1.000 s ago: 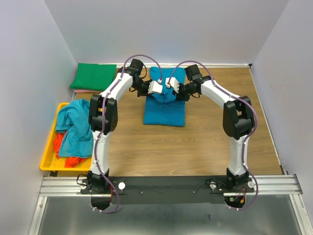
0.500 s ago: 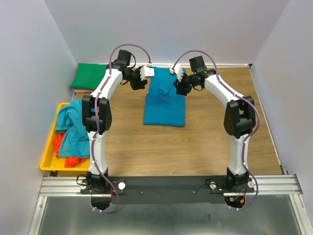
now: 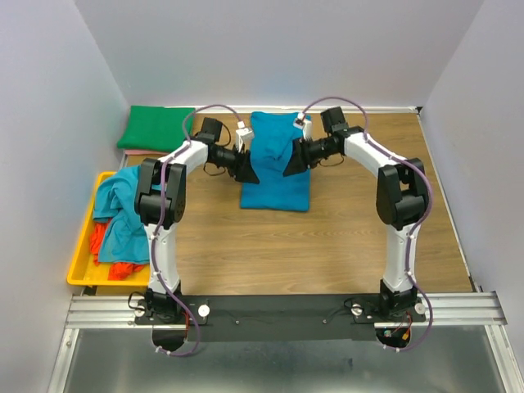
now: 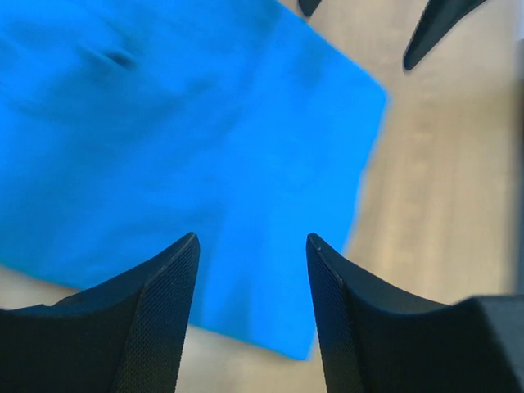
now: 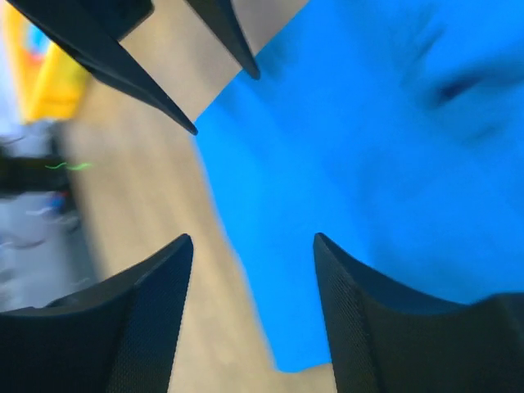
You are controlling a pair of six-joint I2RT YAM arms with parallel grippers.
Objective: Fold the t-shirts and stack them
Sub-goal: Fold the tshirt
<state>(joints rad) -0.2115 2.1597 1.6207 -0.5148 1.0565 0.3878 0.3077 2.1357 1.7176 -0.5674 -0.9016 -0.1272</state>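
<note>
The left pincer (image 4: 250, 239) stands with its two black fingers apart and nothing caught between them, hanging over the left edge of a teal-blue folded cloth t-shirt (image 3: 276, 182). The right pincer (image 5: 252, 239) is spread the same way and just as empty, over the shirt's right edge, so the two face each other across the cloth. Whether either tip actually touches the fabric I can't tell from here. The shirt lies on the light wooden bench (image 3: 344, 237), toward the far middle. Its near half is a flat, neat rectangle and its far half is rumpled, with soft creases. Off in the far left corner, well apart from the arms, a green folded t-shirt (image 3: 157, 128) lies flat. Along the left edge of the bench sits a yellow plastic tray (image 3: 80, 266), and in it a loose teal-blue t-shirt (image 3: 127, 214) is heaped over a crumpled orange-red t-shirt (image 3: 123, 268), which pokes out at the near end.
</note>
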